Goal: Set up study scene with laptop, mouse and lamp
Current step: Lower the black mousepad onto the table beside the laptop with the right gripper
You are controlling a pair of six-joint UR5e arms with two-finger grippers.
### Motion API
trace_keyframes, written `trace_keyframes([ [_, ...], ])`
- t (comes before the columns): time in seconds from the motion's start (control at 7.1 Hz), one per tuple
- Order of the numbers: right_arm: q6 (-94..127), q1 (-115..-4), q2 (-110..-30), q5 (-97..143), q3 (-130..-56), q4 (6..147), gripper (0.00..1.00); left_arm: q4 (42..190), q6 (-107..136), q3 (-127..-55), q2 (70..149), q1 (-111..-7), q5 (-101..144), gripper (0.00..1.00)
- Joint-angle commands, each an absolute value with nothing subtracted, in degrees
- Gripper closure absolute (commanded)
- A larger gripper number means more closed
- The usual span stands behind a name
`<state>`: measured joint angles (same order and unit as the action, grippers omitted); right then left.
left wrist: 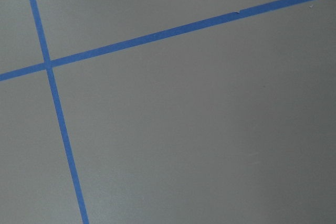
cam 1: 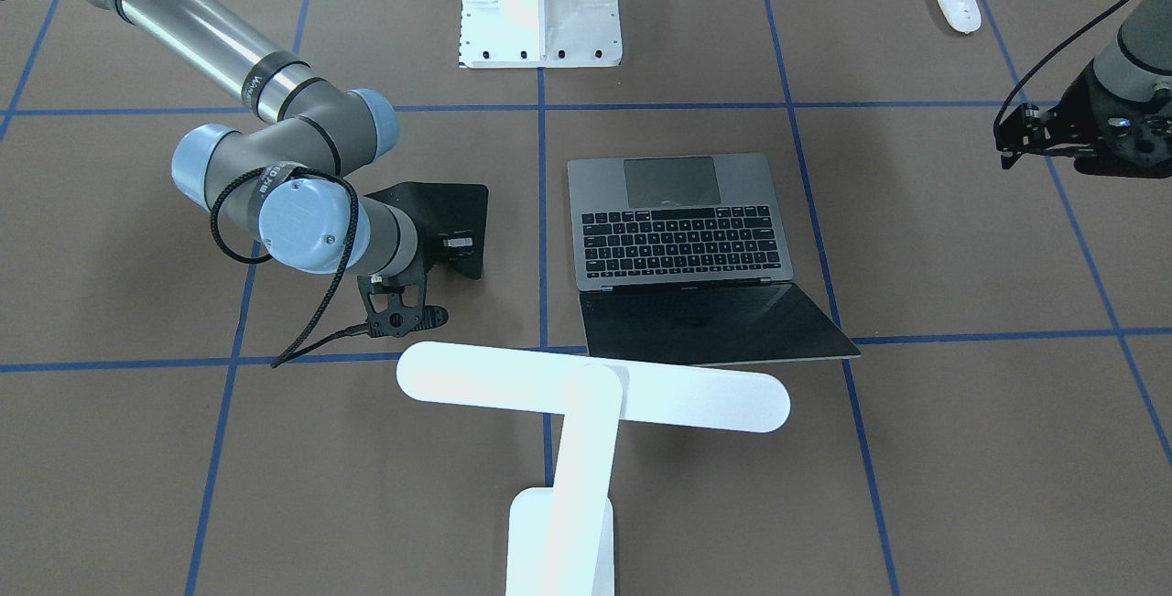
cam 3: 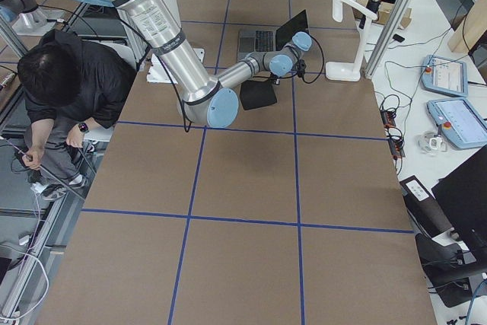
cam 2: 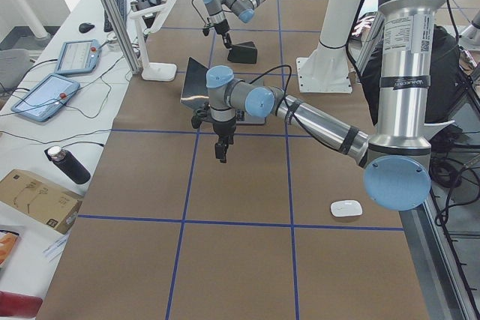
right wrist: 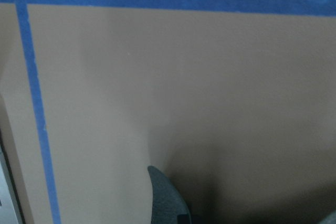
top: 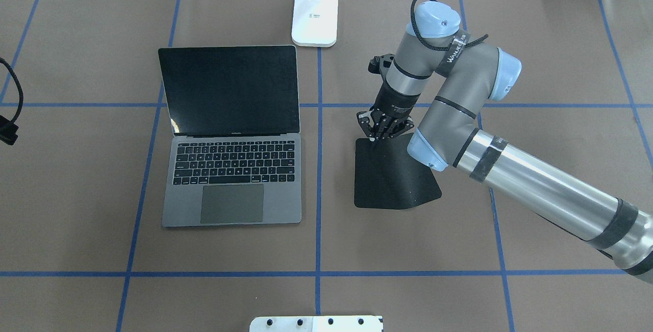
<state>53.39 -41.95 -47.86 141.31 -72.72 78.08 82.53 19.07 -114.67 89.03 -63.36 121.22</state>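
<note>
The laptop [top: 230, 138] lies open left of the table's middle, its screen tilted back. The white lamp [cam 1: 593, 387] stands behind it, with its base [top: 315, 18] at the far edge. The white mouse [cam 1: 957, 7] lies alone near the robot's side, far to the left. My right gripper [top: 378, 133] points down at the far left corner of a black mat [top: 393, 179] and is shut on that corner, which it holds raised. My left gripper [cam 1: 1112, 152] hangs over bare table between the mouse and the laptop. It is open.
The white bolted robot pedestal [cam 1: 540, 5] stands at the near middle edge. Blue tape lines cross the brown table cover [top: 561, 56]. A person [cam 3: 61, 89] sits beside the table on the robot's side. Tablets and cables lie beyond the far edge.
</note>
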Motion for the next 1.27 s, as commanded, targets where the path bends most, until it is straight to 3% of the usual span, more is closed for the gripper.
trace_keyframes([
  [0.0,53.70,-41.66,-45.79,140.36,-70.67,77.96,1.00,82.53,19.07,-114.35,89.03,-63.37,121.29,0.00],
  [1.13,58.87,-39.37,-43.51,139.57,-69.17,77.96,1.00,82.88,19.07,-114.08,89.03,-63.63,121.29,0.00],
])
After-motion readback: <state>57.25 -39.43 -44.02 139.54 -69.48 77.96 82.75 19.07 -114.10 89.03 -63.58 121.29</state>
